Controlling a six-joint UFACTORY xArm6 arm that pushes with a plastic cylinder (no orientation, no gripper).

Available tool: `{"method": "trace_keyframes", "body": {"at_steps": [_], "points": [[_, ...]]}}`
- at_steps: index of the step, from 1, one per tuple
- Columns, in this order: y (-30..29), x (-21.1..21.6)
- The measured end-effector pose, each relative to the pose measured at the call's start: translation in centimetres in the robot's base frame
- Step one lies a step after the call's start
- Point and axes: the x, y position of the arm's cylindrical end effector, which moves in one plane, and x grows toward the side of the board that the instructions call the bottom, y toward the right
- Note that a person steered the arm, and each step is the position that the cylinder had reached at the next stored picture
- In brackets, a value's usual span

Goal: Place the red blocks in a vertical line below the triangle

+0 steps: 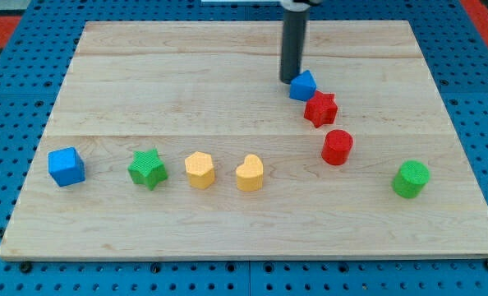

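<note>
A blue triangle block [303,85] lies at the upper right of the wooden board [186,66]. My tip [290,80] stands just left of and above it, touching or nearly touching its upper left side. A red star block [320,108] sits right below the triangle, slightly to the right, touching it or nearly so. A red cylinder [337,147] lies lower and a little further right, apart from the star.
Along the lower part of the board lie a blue cube [66,166], a green star [148,168], a yellow hexagon-like block [200,170], a yellow heart [250,173] and a green cylinder [411,178] at the right.
</note>
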Motion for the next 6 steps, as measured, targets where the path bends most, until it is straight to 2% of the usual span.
{"method": "trace_keyframes", "body": {"at_steps": [1, 2, 3, 4, 6], "points": [[-1.2, 0.0], [-6.0, 2.2], [-1.8, 4.8], [3.1, 4.8], [4.4, 4.8]]}}
